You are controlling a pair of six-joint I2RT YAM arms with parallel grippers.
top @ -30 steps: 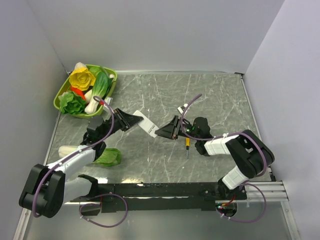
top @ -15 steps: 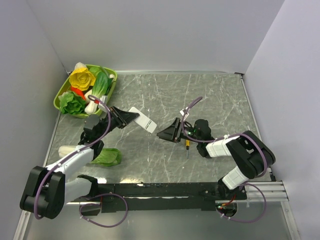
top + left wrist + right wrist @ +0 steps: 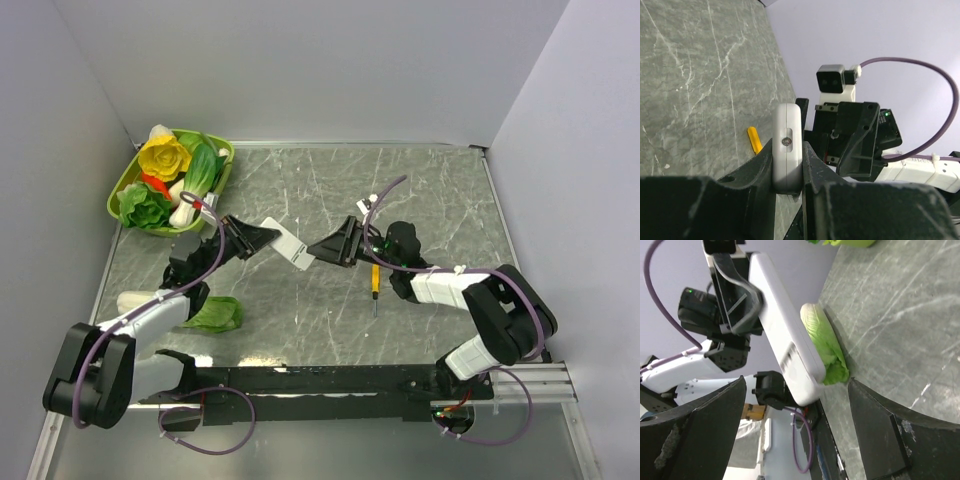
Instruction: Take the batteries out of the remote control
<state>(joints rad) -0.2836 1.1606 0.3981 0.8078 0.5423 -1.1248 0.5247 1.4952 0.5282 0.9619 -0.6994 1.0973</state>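
Top external looked down from high behind over the whole table (image 3: pixel 440 200); both wrist cams sat close, facing each other across the remote control (image 3: pixel 788 145), which all three views shared

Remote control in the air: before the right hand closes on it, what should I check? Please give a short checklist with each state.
1. Left hand grips the remote control: ok, clamped on both sides in the left wrist view.
2. Right hand open: ok, jaws wide apart.
3. Remote's free end between the right fingers: ok in the right wrist view; depth cannot tell.
4. Battery cover removed: cannot tell.
5. Batteries in sight: not ok, none visible.
6. Screwdriver out of the way: ok, lying on the table.
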